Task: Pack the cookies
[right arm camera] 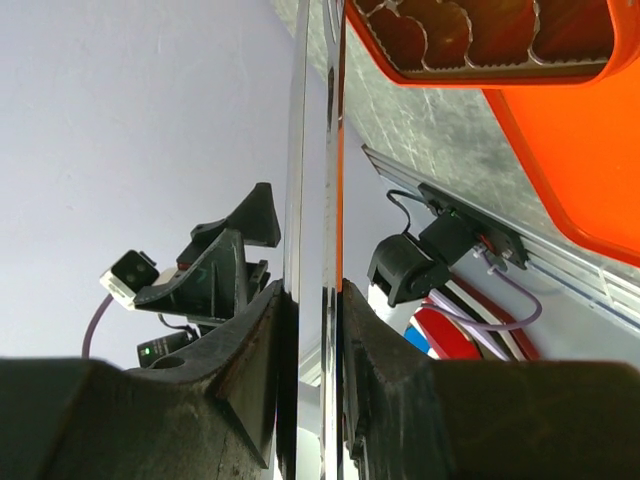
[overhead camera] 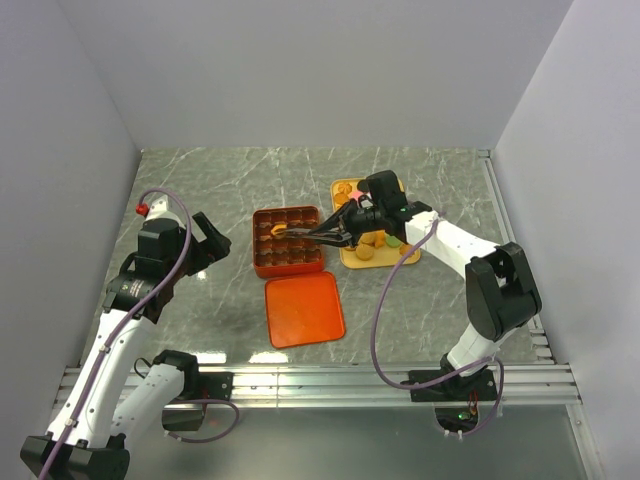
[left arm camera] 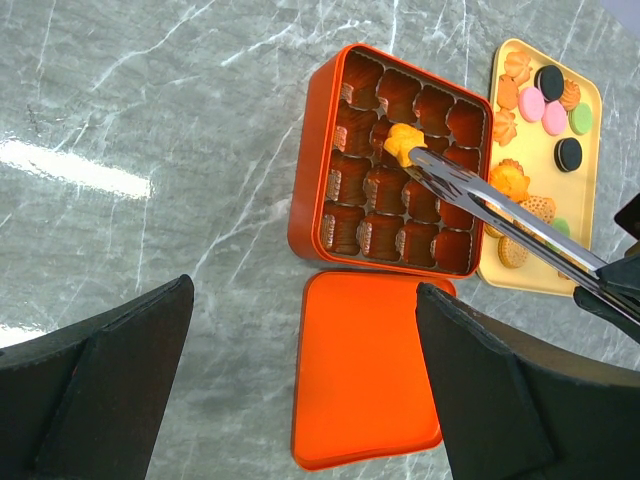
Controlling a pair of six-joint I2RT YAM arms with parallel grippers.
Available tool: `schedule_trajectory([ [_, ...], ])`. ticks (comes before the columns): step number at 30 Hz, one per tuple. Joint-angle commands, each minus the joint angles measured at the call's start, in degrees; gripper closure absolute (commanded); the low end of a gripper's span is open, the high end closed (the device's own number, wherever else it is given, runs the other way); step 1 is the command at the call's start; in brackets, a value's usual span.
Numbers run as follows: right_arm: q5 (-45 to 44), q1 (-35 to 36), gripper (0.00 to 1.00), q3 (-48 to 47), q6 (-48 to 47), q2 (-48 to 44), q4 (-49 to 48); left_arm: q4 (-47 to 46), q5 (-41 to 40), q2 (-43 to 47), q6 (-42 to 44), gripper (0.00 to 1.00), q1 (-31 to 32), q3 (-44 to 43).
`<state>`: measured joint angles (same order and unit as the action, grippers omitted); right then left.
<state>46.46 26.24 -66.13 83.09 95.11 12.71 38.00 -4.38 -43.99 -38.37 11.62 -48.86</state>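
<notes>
Left pincer (left arm camera: 303,290), one lid (left arm camera: 365,370), one box (left arm camera: 305,195)

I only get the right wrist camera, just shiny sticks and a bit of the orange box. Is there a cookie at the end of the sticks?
Observer: Yes. The left wrist view shows the tongs pinching an orange flower cookie over the box.
Child: Is the box full?
Observer: No, the cells in view look empty.
Child: Where are the other cookies?
Observer: On a yellow tray beside the box.
</notes>
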Motion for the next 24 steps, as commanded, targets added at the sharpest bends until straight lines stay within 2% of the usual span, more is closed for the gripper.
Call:
schedule_trajectory([
  [1, 2.06, -0.93, 0.68, -0.67, 0.93, -1.33, -3.22, -0.38, -0.72, 0.13, -0.21, 0.01, 0.25, -0.09],
  [24, 2.85, -0.31, 0.73, 3.02, 2.17, -1.42, -4.62, -0.47, -0.98, -0.13, -0.30, 0.01, 0.16, -0.09],
])
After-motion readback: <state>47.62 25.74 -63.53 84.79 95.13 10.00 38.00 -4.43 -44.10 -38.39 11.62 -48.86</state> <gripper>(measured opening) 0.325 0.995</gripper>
